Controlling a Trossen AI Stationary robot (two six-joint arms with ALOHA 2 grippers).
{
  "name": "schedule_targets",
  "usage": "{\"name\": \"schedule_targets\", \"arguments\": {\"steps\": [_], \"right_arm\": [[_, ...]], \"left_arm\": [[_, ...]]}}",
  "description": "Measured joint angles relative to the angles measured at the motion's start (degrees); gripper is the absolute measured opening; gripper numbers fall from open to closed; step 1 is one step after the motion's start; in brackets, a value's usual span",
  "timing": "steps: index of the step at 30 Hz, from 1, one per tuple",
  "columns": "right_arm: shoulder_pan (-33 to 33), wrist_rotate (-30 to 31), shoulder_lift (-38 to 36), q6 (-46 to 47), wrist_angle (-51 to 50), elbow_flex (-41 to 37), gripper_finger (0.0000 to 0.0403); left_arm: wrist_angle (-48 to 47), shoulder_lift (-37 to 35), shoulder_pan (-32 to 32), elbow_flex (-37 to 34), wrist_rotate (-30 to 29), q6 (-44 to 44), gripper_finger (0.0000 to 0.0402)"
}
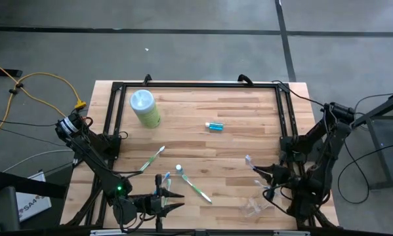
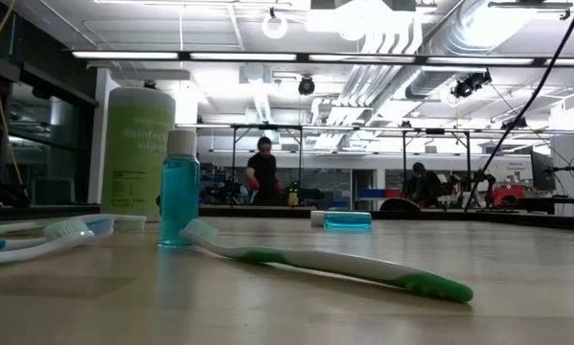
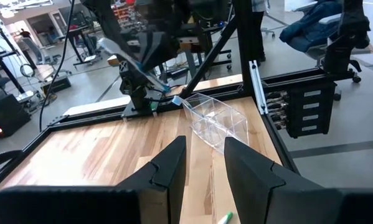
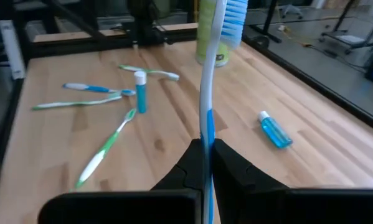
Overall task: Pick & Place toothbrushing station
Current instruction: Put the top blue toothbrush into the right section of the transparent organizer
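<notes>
Right pincer (image 4: 206, 163) gripping blue-and-white toothbrush (image 4: 206, 93) upright near clear cup (image 1: 254, 207); left pincer (image 3: 205, 163) waiting open, empty.

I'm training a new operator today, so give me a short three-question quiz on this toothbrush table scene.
1. True or false: the right gripper holds a blue and white toothbrush.
2. How is the clear plastic cup lying: A upright, B on its side?
3. Fill in: the left gripper is ____.

Key: 1 true. 2 B. 3 open, holding nothing.
</notes>
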Motion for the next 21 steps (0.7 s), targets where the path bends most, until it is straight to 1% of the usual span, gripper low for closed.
{"name": "schedule_targets", "arguments": {"steps": [6,13,17,21], "right_arm": [[4.89,-2.01,0.0,0.91,0.07,0.0,0.0004],[10.37,-1.36,0.0,3.33,0.35,-0.05,0.0004],[12.93,0.3,0.22,5.89,1.52,-2.19,0.0004],[14.96,2.94,0.81,10.9,2.49,-5.68,0.0004]], "left_arm": [[0.0,0.02,0.98,0.02,-0.01,-0.07,0.0103],[0.0,0.02,1.92,0.02,-0.03,-0.24,0.0103],[0.02,0.02,1.94,0.02,-0.03,-1.16,0.0103],[0.08,0.02,1.96,0.02,-0.03,-1.53,0.0103]]}}
